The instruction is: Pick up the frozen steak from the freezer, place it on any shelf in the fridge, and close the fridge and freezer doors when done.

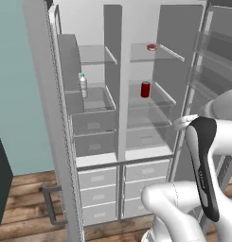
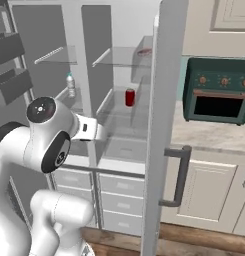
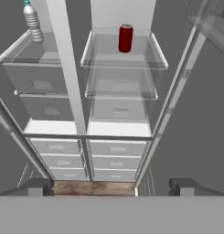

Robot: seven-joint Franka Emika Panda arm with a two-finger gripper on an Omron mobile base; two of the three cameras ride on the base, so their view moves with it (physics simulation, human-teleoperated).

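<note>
Red steak [image 1: 152, 47] up on top shelf [image 1: 167, 56], doors wide open for reaching. Gripper [image 3: 111, 186] back from shelves, fingers spread, holding nothing.

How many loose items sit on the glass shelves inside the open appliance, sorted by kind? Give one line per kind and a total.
Frozen steak: 1
Red can: 1
Clear bottle: 1
Total: 3
</note>
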